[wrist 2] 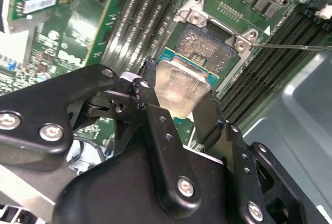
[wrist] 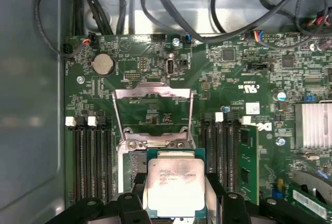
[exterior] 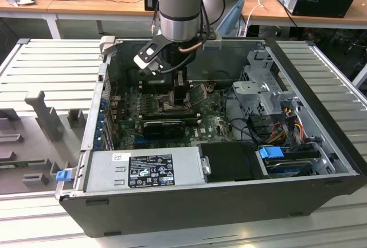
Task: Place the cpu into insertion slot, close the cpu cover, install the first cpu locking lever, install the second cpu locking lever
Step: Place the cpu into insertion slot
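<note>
First wrist view: the pincer pinches the cpu by two opposite edges, metal top toward the camera, above the motherboard. In the second wrist view the chip hangs partly over the insertion slot, its brownish contact field bare; contact between chip and socket cannot be told. The cpu cover stands tilted open just beyond the slot, inside the open computer case.

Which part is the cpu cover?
On the green motherboard, find the gripper holding the cpu. Just beyond the chip stands the cpu cover: a thin metal frame swung open, board showing through its window, unlike the black memory slots either side.
</note>
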`<state>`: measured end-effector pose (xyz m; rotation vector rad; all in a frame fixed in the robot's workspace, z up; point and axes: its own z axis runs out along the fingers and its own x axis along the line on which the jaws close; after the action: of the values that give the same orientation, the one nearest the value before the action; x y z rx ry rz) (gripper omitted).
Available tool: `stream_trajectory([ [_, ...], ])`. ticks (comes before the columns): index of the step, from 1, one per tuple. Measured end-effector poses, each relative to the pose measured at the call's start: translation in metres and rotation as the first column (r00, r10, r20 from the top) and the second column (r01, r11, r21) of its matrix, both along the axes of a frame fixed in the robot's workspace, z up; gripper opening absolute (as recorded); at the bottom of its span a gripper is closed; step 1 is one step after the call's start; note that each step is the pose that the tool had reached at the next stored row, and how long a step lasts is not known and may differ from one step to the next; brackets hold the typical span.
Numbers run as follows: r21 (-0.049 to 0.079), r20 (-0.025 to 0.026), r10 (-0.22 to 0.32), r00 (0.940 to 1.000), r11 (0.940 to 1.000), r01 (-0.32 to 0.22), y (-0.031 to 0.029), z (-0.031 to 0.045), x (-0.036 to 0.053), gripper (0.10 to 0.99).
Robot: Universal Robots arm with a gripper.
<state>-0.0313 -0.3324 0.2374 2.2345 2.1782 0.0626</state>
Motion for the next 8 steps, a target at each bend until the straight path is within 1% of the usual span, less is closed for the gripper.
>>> stream_trajectory([
  [2, 0.0, 0.0, 0.0, 1.0, 1.0, 0.0, 0.0052, -0.0053, -0.0018, 0.529],
  [4, 0.0, 0.0001, 0.0, 1.0, 1.0, 0.0, 0.0111, -0.0122, -0.0053, 0.529],
  [6, 0.0, 0.0, 0.001, 1.0, 1.0, -0.001, 0.0123, -0.0158, -0.0075, 0.529],
  [8, 0.0, 0.0, 0.007, 1.0, 1.0, -0.007, 0.0124, -0.0213, -0.0103, 0.529],
])
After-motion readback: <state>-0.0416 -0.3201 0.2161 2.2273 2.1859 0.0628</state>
